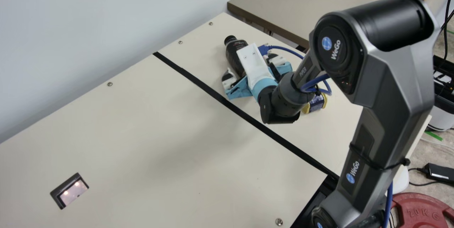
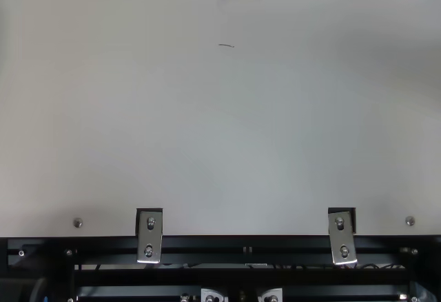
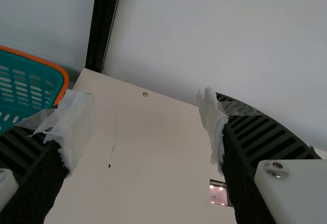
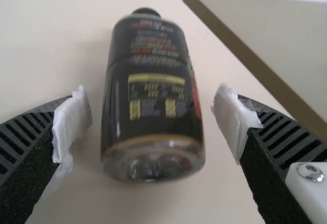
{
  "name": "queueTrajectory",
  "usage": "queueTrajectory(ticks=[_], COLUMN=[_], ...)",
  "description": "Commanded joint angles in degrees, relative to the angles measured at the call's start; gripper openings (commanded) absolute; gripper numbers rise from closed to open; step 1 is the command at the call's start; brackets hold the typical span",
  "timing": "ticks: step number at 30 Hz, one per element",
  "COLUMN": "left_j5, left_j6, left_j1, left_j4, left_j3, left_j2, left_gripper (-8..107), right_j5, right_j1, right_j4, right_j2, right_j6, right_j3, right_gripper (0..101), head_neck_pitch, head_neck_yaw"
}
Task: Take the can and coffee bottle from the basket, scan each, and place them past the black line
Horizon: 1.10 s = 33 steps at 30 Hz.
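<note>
In my main view, the wrist of the right arm covers part of the can (image 1: 315,105), whose dark label and yellow edging emerge beside it; its full outline is hard to make out. The base end of the coffee bottle (image 1: 234,53) is concealed there by the right pincer (image 1: 250,65), and the teal basket (image 3: 28,88) is cut off at the border of my left wrist view. Can and bottle both lie past the black line (image 1: 212,93) on the desk (image 1: 142,132). The bottle rests on its side, long axis running lengthwise between the fingers (image 4: 23,137), cap pointing away from my right wrist camera, clear rounded base facing it. The right pincer is spread around the bottle, a gap at either flank. The left pincer (image 3: 143,111) is released, its fingers wide apart with nothing grasped. Note the textures: ribbed black fingers tipped with crumpled whitish wrapping, a smooth cylindrical bottle, and slotted basket walls under an orange rim.
</note>
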<state>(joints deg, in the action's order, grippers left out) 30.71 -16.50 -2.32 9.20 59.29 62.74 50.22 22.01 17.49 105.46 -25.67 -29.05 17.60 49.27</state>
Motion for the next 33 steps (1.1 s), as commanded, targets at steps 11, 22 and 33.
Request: queueTrajectory(ticks=[11,22,33], left_j5=[0.0,0.0,0.0], left_j6=[0.0,0.0,0.0], left_j1=[0.0,0.0,0.0], left_j4=[0.0,0.0,0.0], left_j3=[0.0,0.0,0.0], left_j2=[0.0,0.0,0.0], left_gripper=[90,90,90], right_j5=[-5.14,-20.32,-34.59], right_j1=[-7.4,-15.36,-21.24], right_j4=[2.67,9.98,15.33], right_j2=[-16.41,-26.38,-31.45], right_j6=[-4.78,-12.67,-14.71], right_j3=[-0.07,-6.0,-10.88], right_gripper=[101,101,101], head_neck_pitch=[1.46,1.46,2.5], head_neck_yaw=[1.43,1.43,-7.21])
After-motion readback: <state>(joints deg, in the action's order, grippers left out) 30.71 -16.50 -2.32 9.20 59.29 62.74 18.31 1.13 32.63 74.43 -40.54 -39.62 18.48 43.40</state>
